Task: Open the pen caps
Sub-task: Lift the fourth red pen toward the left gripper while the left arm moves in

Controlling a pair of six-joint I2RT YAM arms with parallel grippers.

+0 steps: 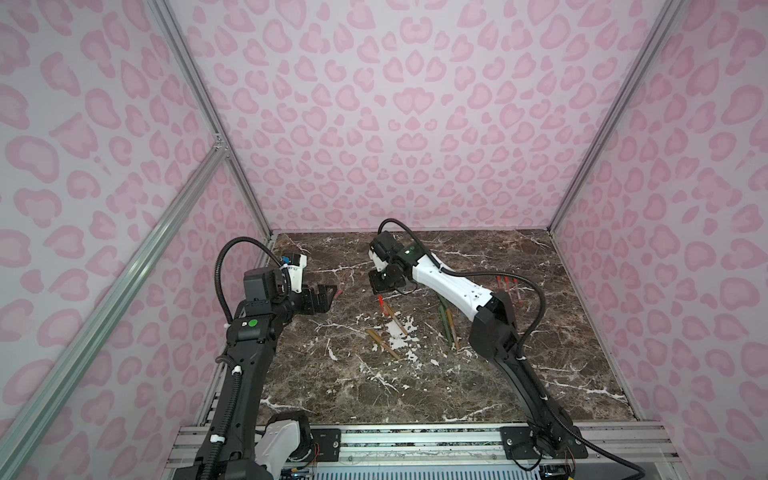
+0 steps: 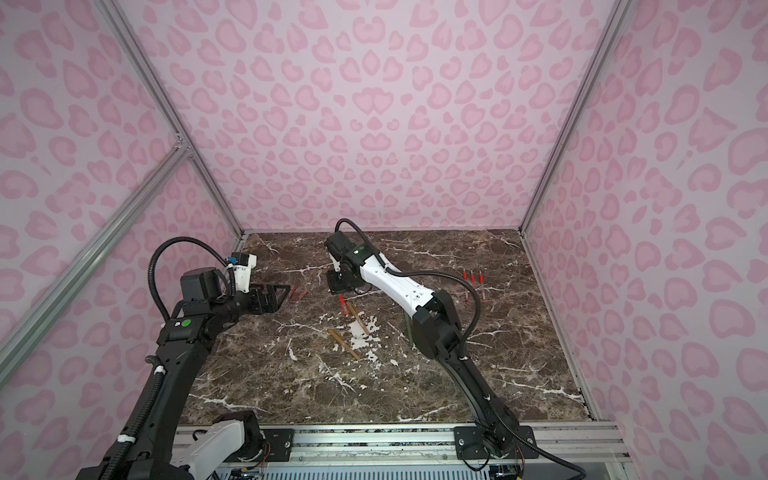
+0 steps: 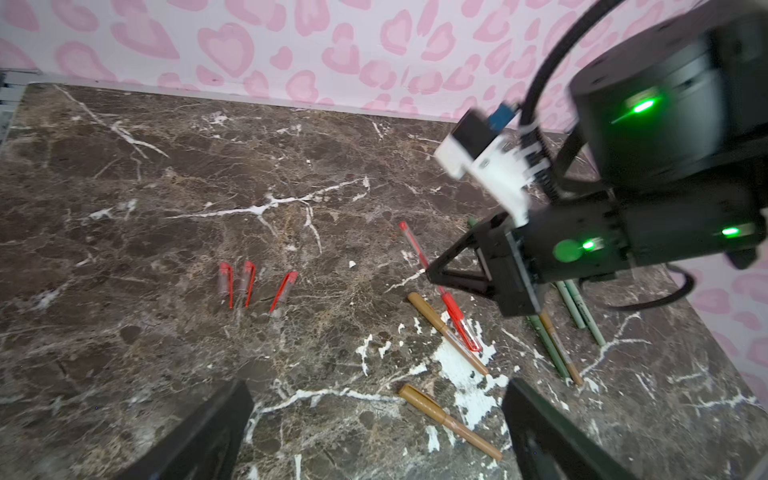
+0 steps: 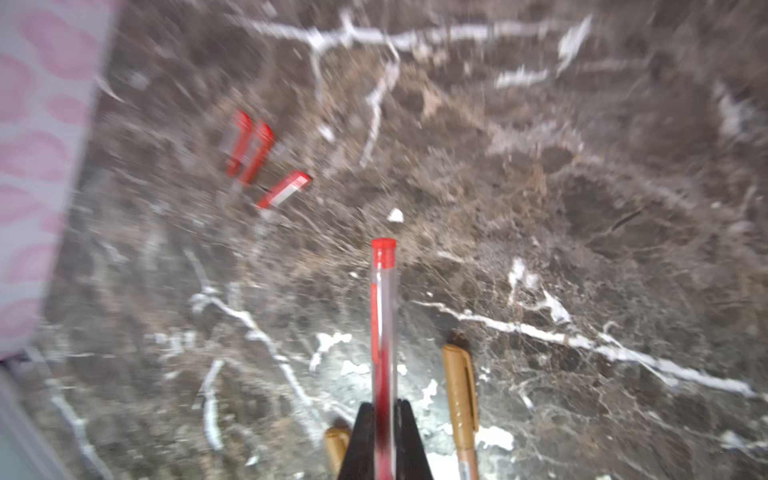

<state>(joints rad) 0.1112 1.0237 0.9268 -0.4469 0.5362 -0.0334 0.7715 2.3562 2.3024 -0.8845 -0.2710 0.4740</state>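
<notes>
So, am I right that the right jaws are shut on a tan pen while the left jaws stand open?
Not quite. The right jaws are shut on a red pen, not a tan one, as the right wrist view shows. A tan pen lies loose alongside it. The left jaws do stand open.

Pink heart-print walls (image 1: 415, 124) (aluminium corner struts (image 1: 616, 116)), brown white-veined tabletop (image 1: 457, 386)

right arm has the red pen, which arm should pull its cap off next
Left. The left gripper is empty, jaws wide open, while the right gripper is shut on the red pen, busy holding its barrel; the cap sticks out free.
</notes>
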